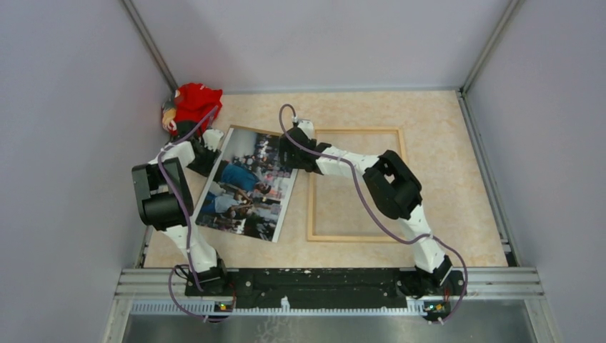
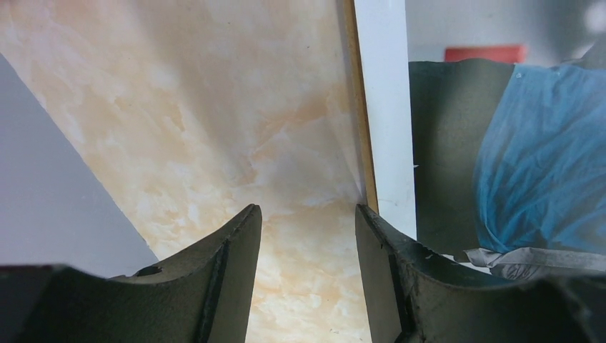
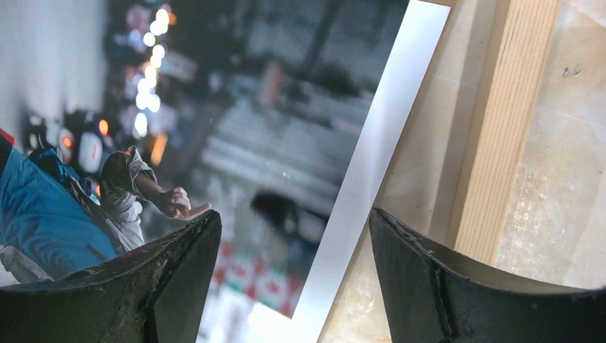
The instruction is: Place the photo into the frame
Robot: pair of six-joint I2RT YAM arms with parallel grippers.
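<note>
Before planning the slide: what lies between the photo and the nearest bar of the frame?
Only a narrow strip of bare table. The right wrist view shows it, between the photo and the frame.

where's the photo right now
Top view: the photo lies face up, tilted, left of centre on the table, just left of the frame and not touching it.

Table (image 1: 443, 143): we see a beige marbled top.
Frame (image 1: 336, 239): flat, right of centre.
Photo (image 1: 243, 193): face up, askew, just left of the frame.
Red bundle (image 1: 196, 100): far left corner.
</note>
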